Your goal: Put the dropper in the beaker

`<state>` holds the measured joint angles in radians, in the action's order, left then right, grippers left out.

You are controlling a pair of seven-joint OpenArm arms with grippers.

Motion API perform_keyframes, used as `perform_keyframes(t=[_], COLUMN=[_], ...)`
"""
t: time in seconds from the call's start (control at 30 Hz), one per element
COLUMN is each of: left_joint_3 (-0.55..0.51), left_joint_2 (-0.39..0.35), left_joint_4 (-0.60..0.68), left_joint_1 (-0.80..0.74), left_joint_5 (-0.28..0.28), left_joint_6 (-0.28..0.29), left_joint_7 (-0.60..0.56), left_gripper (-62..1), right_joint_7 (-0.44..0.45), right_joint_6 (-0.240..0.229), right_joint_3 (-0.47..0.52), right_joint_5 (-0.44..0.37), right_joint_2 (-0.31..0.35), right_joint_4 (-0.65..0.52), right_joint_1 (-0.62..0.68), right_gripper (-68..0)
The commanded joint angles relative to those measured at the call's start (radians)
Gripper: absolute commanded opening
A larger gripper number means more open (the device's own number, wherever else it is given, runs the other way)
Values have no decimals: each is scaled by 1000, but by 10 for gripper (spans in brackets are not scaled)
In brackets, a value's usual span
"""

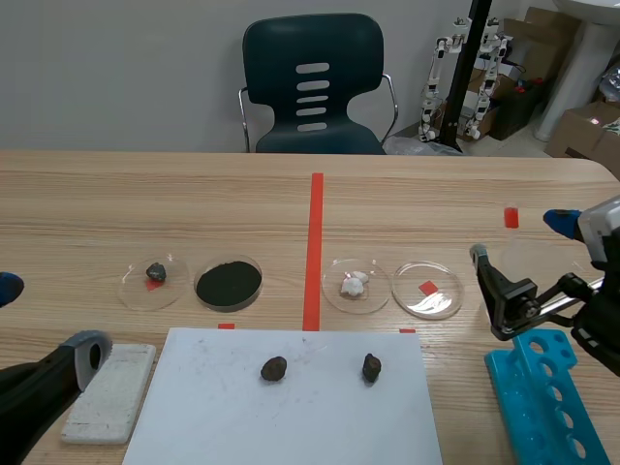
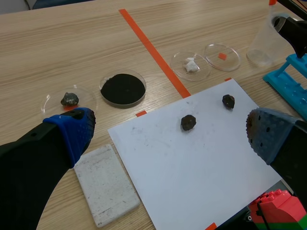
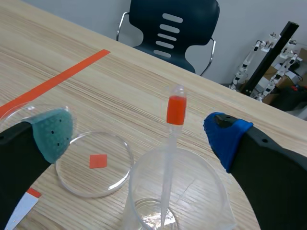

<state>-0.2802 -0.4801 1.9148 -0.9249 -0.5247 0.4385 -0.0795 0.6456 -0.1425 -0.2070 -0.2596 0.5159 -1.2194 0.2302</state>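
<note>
A clear plastic dropper (image 3: 170, 158) with an orange-red bulb stands upright inside the clear glass beaker (image 3: 192, 167), its tip at the beaker's bottom. My right gripper (image 3: 139, 136) is open, one pad on each side of the beaker and dropper, touching neither. In the scene view the beaker (image 1: 531, 262) sits at the right of the table, the dropper's bulb (image 1: 511, 218) rising above it between the right gripper's (image 1: 516, 238) fingers. My left gripper (image 1: 46, 320) is open and holds nothing, at the near left, to the left of the white sheet (image 2: 192, 163).
Several petri dishes lie in a row: one with a dark stone (image 1: 155, 272), one with black powder (image 1: 229, 283), one with a white lump (image 1: 355, 284). Two dark stones (image 1: 274, 368) rest on the white sheet. A white block (image 1: 108, 391) lies near left. A teal rack (image 1: 544, 397) stands near right.
</note>
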Motion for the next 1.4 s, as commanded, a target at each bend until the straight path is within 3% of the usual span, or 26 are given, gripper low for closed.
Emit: perform_keyframes(t=[0.0, 0.1, 0.6, 1.37], left_joint_3=[-8, -8, -8, -8], left_joint_2=[0, 0, 0, 0], left_joint_4=[16, 16, 16, 16], left_joint_1=[-3, -3, -3, -3], left_joint_5=[-10, -11, -11, -11], left_joint_6=[-1, -1, -1, -1], left_joint_7=[-14, -14, -14, -14], left_gripper=[14, 14, 14, 14], right_joint_7=[14, 14, -13, -16], right_joint_6=[0, 0, -4, -3], right_joint_3=[4, 16, 114, 117], right_joint_5=[-10, -21, -64, -63], right_joint_2=[17, 16, 16, 16], right_joint_4=[-22, -43, -282, -293], right_joint_1=[3, 23, 226, 235], right_gripper=[-69, -34, -33, -33])
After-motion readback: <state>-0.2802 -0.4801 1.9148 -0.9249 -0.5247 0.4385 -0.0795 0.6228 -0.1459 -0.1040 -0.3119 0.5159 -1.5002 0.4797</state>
